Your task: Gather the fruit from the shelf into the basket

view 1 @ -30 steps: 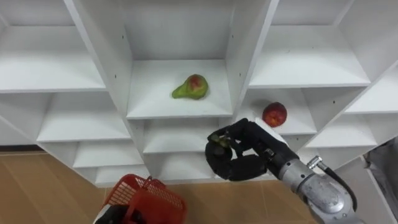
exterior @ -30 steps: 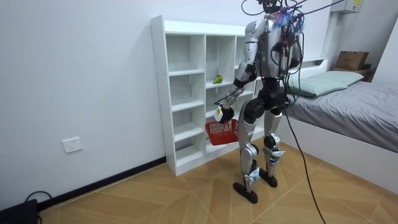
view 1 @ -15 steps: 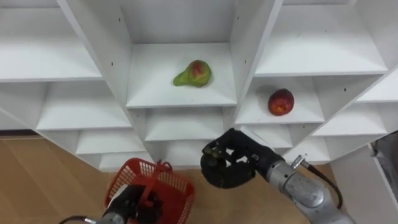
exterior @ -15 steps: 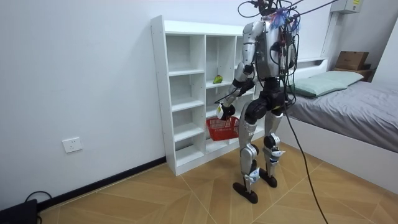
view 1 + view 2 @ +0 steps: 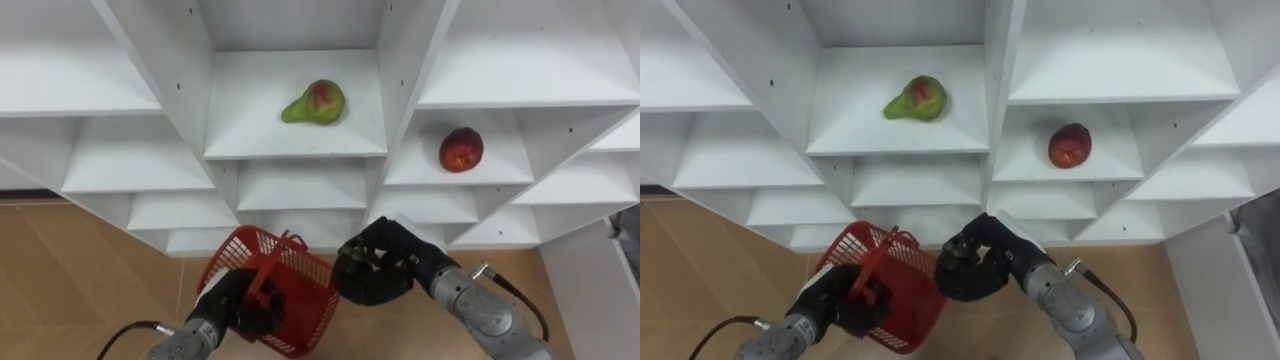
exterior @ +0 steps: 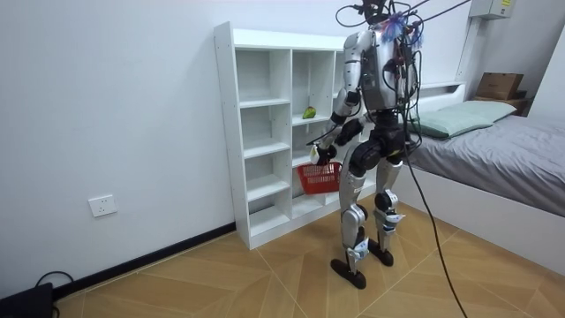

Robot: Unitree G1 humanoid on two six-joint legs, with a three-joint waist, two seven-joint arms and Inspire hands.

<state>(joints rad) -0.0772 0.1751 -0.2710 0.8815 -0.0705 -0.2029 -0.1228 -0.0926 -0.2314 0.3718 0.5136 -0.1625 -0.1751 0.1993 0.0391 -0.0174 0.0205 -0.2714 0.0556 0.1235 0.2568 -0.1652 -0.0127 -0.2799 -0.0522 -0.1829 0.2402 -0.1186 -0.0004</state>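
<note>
A green pear with a red blush (image 5: 315,102) lies on the middle shelf of the white closet (image 5: 190,60). A red apple (image 5: 461,149) sits one cell to the right and lower. My left hand (image 5: 238,306) is shut on the handle of a red mesh basket (image 5: 290,272) and holds it up below the shelves. Just to the basket's right, my right hand (image 5: 378,280) is curled round a small greenish fruit (image 5: 357,262), mostly hidden by the fingers. In the room view I stand facing the closet (image 6: 265,132) with the basket (image 6: 318,177) in front of me.
The closet's other cells hold nothing. Wooden floor (image 5: 60,280) lies below the shelves. In the room view a bed (image 6: 494,168) stands at the room view's right, behind me.
The basket has risen from the lower edge towards my right hand. The right hand has come down and away from the shelves to the basket's rim. The eye view has shifted.
</note>
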